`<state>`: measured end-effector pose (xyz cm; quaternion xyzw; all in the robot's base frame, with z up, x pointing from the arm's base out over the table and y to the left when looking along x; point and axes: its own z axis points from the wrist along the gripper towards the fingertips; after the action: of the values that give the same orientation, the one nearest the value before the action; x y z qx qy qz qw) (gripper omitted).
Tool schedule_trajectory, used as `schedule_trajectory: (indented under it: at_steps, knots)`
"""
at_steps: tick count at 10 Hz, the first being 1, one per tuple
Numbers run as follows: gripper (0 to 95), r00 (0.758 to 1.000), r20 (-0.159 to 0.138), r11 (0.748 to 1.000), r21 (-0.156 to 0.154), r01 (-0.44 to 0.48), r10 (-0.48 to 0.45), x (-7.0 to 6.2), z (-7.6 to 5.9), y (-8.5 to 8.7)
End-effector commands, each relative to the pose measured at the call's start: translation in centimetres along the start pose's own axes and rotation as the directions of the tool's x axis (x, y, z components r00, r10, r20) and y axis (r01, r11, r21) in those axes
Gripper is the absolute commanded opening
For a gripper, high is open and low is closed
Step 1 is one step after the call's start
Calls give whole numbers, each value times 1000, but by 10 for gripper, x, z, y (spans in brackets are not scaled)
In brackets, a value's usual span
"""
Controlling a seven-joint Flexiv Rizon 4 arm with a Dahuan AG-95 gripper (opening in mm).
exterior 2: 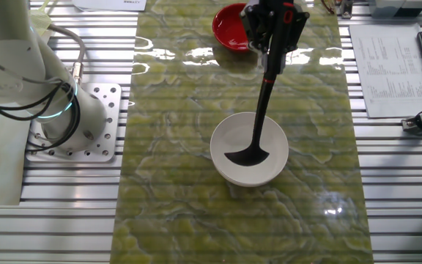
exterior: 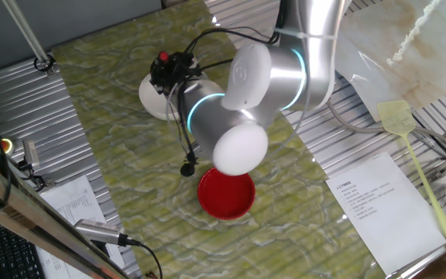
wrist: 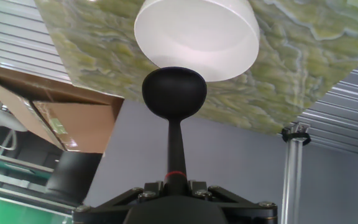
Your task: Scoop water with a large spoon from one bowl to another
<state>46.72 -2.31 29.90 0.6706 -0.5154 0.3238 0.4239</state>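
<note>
At the bottom of the hand view the gripper (wrist: 178,186) is seen closed on the handle of the large spoon (wrist: 173,92), gripped near its upper end so that the long handle keeps the hand clear of the bowls. Just beyond, the black scoop is held in front of the white bowl (wrist: 229,37), which fills the upper middle of that frame. In the other fixed view the scoop (exterior 2: 246,155) is seen at the centre of the frame over or inside that white bowl (exterior 2: 229,170); whether it touches the bottom cannot be told. The handle is tilted toward the gripper (exterior 2: 273,40) at the top of the frame, a lean that suits pouring or dipping. Farthest off, at the top edge, the red bowl (exterior 2: 229,33) is set apart from the white one on the green mat (exterior 2: 167,183). No water can be made out in either bowl.
</note>
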Motion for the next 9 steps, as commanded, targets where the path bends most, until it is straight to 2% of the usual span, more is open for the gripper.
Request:
schedule_trajectory:
  at_steps: [1,4,6,9]
  knots:
    - [0,1000,11,1000,0,-18,18,1,-1,0]
    - [0,995,82,998,15,-60,59,9,3,2]
    - [0,990,118,996,22,-83,80,13,4,4]
    - [0,973,161,986,17,-167,162,19,3,8]
